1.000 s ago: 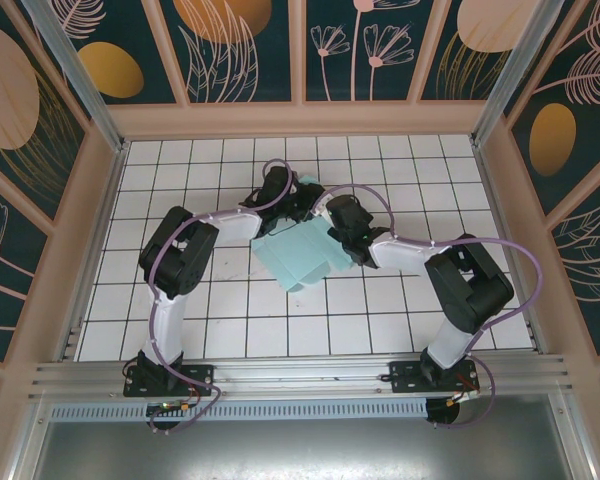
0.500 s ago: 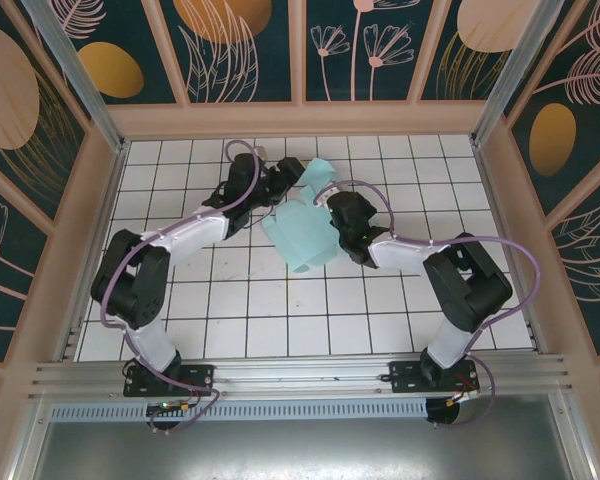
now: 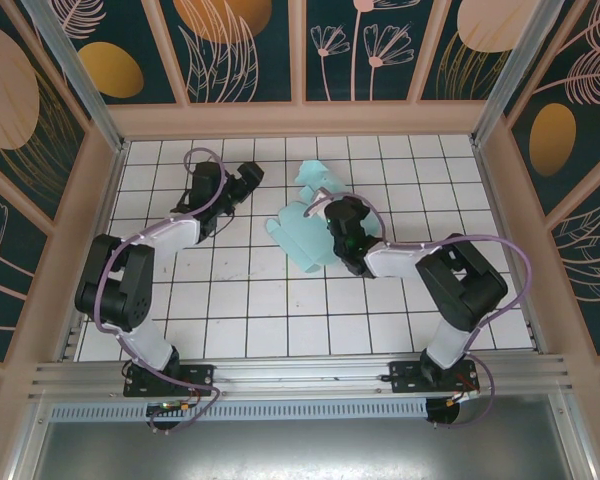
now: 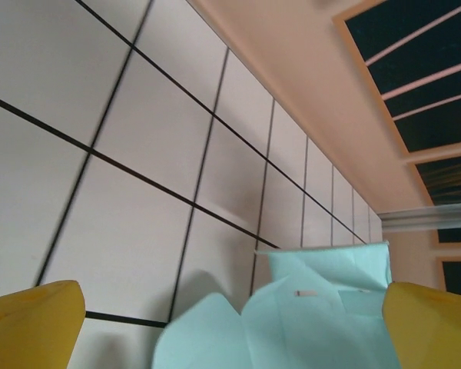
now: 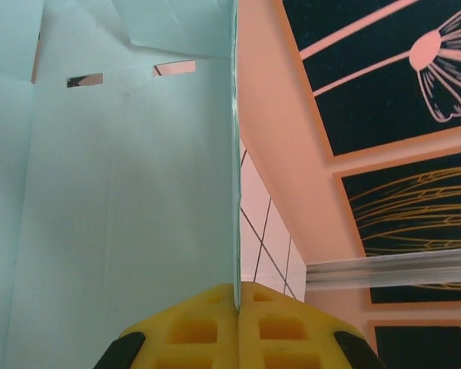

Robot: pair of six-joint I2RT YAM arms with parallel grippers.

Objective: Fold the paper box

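— Well, from the top camera, where does the paper box [image 3: 302, 228] lie?
— On the tiled counter [image 3: 180, 310], toward the back, part-folded with flaps raised. The right fingers [image 3: 332, 214] sit at its right edge. The left fingers [image 3: 248, 176] are clear of it, off to its left.
— And the left wrist camera?
— Those fingers stand wide apart, holding nothing. The box lies ahead of their tips.
— The right wrist camera?
— Those fingers are pressed together, clamping a thin upright wall of the box that rises straight from their seam.
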